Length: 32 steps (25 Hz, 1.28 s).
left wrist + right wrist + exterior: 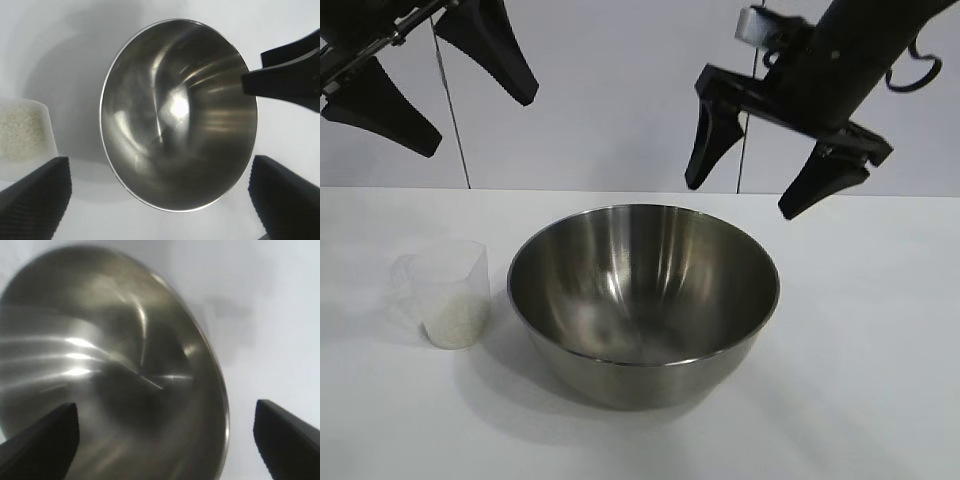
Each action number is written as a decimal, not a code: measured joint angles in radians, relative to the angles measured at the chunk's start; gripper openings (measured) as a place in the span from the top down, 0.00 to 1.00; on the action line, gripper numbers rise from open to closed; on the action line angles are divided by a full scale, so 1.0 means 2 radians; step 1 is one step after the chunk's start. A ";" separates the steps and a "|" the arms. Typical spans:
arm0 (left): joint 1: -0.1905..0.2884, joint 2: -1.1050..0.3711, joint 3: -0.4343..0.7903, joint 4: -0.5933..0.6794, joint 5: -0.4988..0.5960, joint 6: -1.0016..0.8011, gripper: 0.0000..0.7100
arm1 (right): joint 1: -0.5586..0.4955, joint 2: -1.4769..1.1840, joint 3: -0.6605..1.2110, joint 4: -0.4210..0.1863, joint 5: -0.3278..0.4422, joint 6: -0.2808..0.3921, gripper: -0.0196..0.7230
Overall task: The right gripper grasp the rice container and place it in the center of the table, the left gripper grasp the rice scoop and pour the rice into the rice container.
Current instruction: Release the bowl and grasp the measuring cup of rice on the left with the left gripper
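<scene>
right pincer – spread wide, empty, above rice container | left pincer – wide, empty

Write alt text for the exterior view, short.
A large empty steel rice container sits mid-table on the white table, with a clear rice scoop holding rice standing apart at its left. The left gripper and right gripper both hang open above, touching nothing.
</scene>
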<state>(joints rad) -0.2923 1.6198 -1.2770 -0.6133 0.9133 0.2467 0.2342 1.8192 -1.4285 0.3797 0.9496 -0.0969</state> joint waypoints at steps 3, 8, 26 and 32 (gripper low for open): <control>0.000 0.000 0.000 0.000 0.000 0.000 0.02 | -0.011 -0.006 -0.016 -0.017 0.027 0.013 0.08; 0.000 0.000 0.000 0.000 -0.002 0.000 0.02 | -0.043 -0.026 -0.017 -0.018 0.044 0.021 0.08; -0.025 -0.116 0.199 -0.016 -0.405 0.237 0.09 | -0.056 -0.031 -0.017 -0.018 0.054 0.021 0.08; -0.029 -0.119 0.244 -0.024 -0.537 0.251 0.09 | -0.056 -0.031 -0.017 -0.018 0.050 0.020 0.08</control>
<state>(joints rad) -0.3497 1.3825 -0.7884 -0.6609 -0.1597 0.7492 0.1213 1.7579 -1.4615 0.3428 1.0503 -0.0573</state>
